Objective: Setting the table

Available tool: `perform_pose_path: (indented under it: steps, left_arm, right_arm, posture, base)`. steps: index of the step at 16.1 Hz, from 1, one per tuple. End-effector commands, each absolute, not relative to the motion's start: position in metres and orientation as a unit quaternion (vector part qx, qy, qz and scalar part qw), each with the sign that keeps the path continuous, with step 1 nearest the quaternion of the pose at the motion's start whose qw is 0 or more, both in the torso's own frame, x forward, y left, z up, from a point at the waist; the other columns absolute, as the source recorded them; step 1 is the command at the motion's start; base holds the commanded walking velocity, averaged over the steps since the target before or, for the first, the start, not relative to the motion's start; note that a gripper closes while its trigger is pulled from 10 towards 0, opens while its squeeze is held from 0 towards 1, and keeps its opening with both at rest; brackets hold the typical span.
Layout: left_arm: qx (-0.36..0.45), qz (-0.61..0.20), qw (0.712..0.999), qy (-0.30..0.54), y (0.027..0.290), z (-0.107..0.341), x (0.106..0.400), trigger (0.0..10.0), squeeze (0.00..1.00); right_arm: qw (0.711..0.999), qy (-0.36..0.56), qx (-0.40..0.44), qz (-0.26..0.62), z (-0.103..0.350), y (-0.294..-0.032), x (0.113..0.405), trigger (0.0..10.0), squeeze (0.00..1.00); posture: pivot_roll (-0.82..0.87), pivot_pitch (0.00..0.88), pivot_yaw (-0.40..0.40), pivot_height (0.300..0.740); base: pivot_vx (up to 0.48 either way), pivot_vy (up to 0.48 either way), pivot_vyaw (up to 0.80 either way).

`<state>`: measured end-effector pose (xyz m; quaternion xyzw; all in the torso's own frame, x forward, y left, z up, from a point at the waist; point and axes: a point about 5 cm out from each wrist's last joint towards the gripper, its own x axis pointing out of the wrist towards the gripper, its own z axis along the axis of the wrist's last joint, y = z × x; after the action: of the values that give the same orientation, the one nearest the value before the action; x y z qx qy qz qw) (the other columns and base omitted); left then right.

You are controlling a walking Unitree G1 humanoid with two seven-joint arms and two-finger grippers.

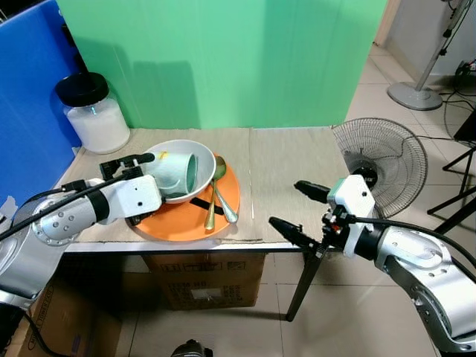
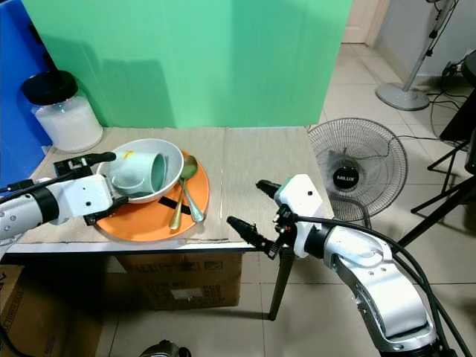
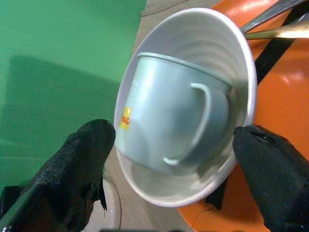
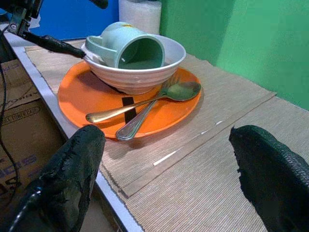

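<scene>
Mug (image 1: 177, 170): lying on its side inside white bowl (image 1: 195, 151) on orange plate (image 1: 172, 222); probably light, rigid, glazed and slippery, best taken across the body. Left gripper (image 3: 174, 169) spreading open, flanking mug. Spoon (image 1: 214, 187) and fork (image 1: 225, 207) lying beside bowl. Right gripper (image 1: 297, 210) gaping, hovering well apart from plate.

One plate (image 1: 167, 223), one bowl (image 1: 195, 149), one mug (image 1: 175, 169), seemingly two utensils (image 1: 216, 195), one jar (image 1: 93, 111).

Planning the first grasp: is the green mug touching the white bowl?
Touching. The right wrist view shows the green mug lying on its side inside the white bowl, resting on it.
</scene>
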<state>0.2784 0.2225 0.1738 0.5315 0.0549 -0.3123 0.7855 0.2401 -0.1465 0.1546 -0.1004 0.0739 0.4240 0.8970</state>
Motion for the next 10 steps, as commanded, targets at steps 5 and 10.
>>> perform_pose_path:
  steps: [5, 10]
  left_arm:
    - [0.542, -0.296, 0.784, 0.061, 0.229, 0.169, 0.288, 10.0, 0.00]
    - [0.551, -0.276, 0.786, 0.050, 0.233, 0.171, 0.295, 1.4, 0.00]
  right_arm:
    - [0.891, 0.077, -0.099, 0.437, 0.157, -0.144, 0.234, 10.0, 0.00]
    - [0.891, 0.078, -0.097, 0.436, 0.157, -0.143, 0.234, 10.0, 0.00]
  posture:
    - [-0.03, 0.089, 0.047, 0.740]
    - [-0.03, 0.091, 0.052, 0.740]
  base:
    - [0.000, 0.000, 0.00]
    - [0.000, 0.000, 0.00]
